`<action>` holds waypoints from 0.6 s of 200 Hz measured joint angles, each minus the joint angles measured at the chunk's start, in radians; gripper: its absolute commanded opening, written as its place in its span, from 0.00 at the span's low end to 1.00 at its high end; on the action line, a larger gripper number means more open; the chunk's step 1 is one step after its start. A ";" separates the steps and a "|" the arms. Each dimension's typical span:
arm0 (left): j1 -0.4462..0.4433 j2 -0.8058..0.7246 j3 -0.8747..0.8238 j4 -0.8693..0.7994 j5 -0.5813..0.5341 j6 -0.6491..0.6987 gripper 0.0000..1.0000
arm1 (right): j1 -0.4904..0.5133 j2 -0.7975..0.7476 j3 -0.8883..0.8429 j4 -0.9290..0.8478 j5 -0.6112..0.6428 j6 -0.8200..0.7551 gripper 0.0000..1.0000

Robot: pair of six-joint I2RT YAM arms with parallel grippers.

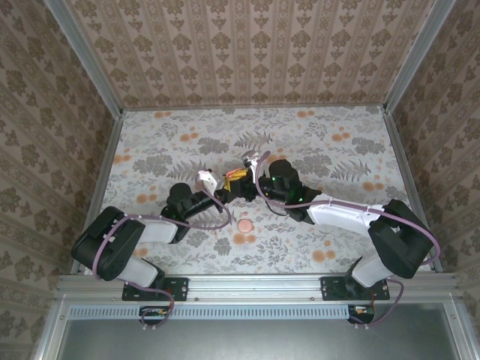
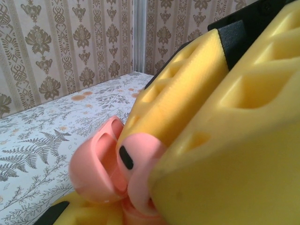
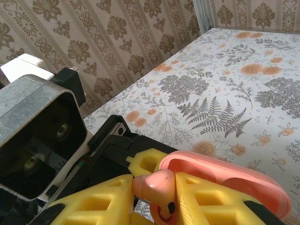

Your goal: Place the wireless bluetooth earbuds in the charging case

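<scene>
An earbud (image 3: 152,183) is seen pinched at the very tips of the yellow fingers of the right end effector (image 3: 157,199), with its rounded head raised and its stem turned downward. A small black mark is carried near the stem's lower end. Just behind it, touching or nearly so, the open case (image 3: 225,180) is held above the bench (image 3: 243,93) by the left end effector (image 1: 220,195), whose fingers are pressed against it. In the right wrist view the case's long axis is laid across the picture, from the middle toward the lower right, with its hollow turned upward. From above, both end effectors are found together over the middle of the bench, and a round pink disc (image 1: 244,224) is seen lying on the bench just nearer the arms
</scene>
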 measured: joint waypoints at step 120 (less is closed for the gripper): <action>0.000 -0.004 0.000 -0.009 -0.012 0.000 0.20 | 0.010 -0.005 0.000 0.000 0.026 0.001 0.42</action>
